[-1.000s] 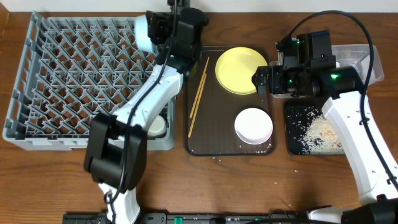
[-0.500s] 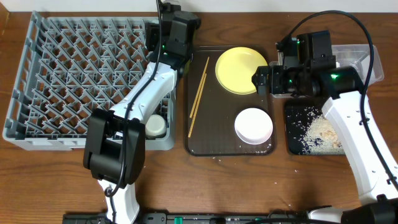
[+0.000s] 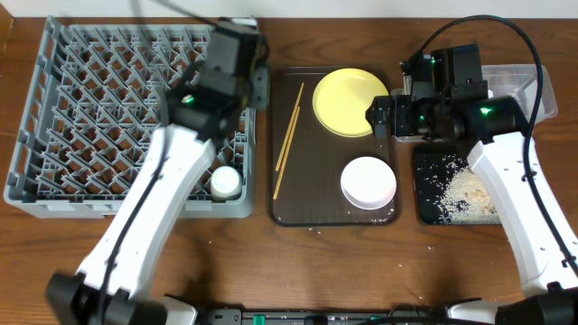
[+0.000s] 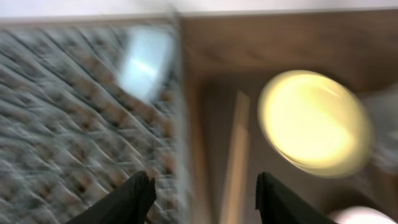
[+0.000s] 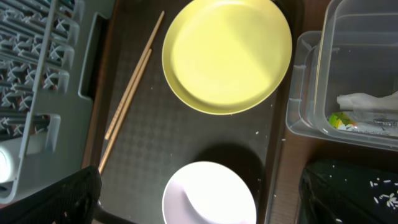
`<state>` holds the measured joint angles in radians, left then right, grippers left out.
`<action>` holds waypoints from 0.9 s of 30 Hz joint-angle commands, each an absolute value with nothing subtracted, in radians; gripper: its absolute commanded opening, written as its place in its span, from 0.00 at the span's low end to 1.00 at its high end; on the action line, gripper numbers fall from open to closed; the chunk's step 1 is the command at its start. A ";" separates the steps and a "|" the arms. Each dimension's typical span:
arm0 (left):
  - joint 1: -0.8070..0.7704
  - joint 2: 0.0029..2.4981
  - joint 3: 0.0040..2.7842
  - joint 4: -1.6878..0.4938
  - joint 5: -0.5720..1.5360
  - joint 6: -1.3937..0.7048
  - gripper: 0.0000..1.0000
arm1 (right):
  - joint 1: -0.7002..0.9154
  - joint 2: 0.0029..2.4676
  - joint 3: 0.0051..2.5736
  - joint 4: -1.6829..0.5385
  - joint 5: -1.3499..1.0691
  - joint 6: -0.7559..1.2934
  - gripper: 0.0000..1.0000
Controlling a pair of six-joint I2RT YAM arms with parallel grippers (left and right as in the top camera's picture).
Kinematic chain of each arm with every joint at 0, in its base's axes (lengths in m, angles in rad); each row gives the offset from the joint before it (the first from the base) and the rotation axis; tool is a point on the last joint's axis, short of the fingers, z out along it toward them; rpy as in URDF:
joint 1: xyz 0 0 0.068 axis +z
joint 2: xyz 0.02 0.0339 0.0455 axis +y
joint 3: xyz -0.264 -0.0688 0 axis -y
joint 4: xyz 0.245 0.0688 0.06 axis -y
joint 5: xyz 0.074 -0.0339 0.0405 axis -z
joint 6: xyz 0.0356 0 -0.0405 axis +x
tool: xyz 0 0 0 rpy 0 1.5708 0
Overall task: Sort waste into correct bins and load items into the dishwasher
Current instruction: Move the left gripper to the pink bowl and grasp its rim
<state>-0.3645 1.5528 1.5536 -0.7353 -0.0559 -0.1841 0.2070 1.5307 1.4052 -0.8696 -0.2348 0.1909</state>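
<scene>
The grey dish rack [image 3: 90,108] fills the left. My left gripper [image 3: 257,88] is open and empty over the rack's right edge. Its blurred wrist view [image 4: 205,199] shows a light blue cup [image 4: 146,59] in the rack's far right corner. A small white cup [image 3: 226,183] stands in the rack's near right corner. The yellow plate [image 3: 348,101], white bowl [image 3: 368,182] and chopsticks [image 3: 289,140] lie on the brown tray [image 3: 334,212]. My right gripper [image 5: 205,199] is open, at the yellow plate's right edge.
The clear tub [image 3: 519,81] at the far right holds a white napkin [image 5: 367,102] and a green-yellow wrapper [image 5: 339,119]. The black tray [image 3: 429,185] in front of it holds rice crumbs [image 3: 470,190]. A few crumbs lie on the table near the brown tray's front.
My left arm has swung over the rack's right side. The blue cup seen at the gripper a second ago is no longer in the jaws. The right arm has not moved.
</scene>
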 commanded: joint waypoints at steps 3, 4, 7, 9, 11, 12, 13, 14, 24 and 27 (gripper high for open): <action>-0.388 1.594 1.502 -0.875 0.199 -0.429 0.57 | 0.212 1.530 1.410 -0.868 -0.234 0.186 0.99; -0.395 1.596 1.480 -0.875 0.200 -0.453 0.57 | 0.212 1.530 1.410 -0.868 -0.234 0.186 0.99; -0.416 1.600 1.411 -0.855 0.203 -0.533 0.57 | 0.212 1.530 1.410 -0.868 -0.234 0.186 0.99; -0.433 1.600 1.379 -0.835 0.208 -0.566 0.59 | 0.212 1.530 1.410 -0.868 -0.234 0.186 0.99; -0.456 1.600 1.358 -0.812 0.221 -0.584 0.61 | 0.212 1.530 1.410 -0.868 -0.234 0.186 0.99; -0.469 1.600 1.353 -0.804 0.221 -0.598 0.61 | 0.212 1.530 1.410 -0.868 -0.234 0.186 0.99; -0.482 1.601 1.349 -0.791 0.221 -0.605 0.61 | 0.212 1.530 1.410 -0.864 -0.234 0.187 0.99; -0.498 1.602 1.346 -0.776 0.220 -0.604 0.61 | 0.212 1.530 1.410 -0.846 -0.242 0.187 0.99; -0.637 1.713 1.345 -0.690 0.194 -0.616 0.62 | 0.138 1.456 1.412 -0.813 -0.296 0.244 0.99; -0.654 1.747 1.345 -0.677 0.194 -0.615 0.62 | 0.058 1.366 1.412 -0.808 -0.295 0.247 0.99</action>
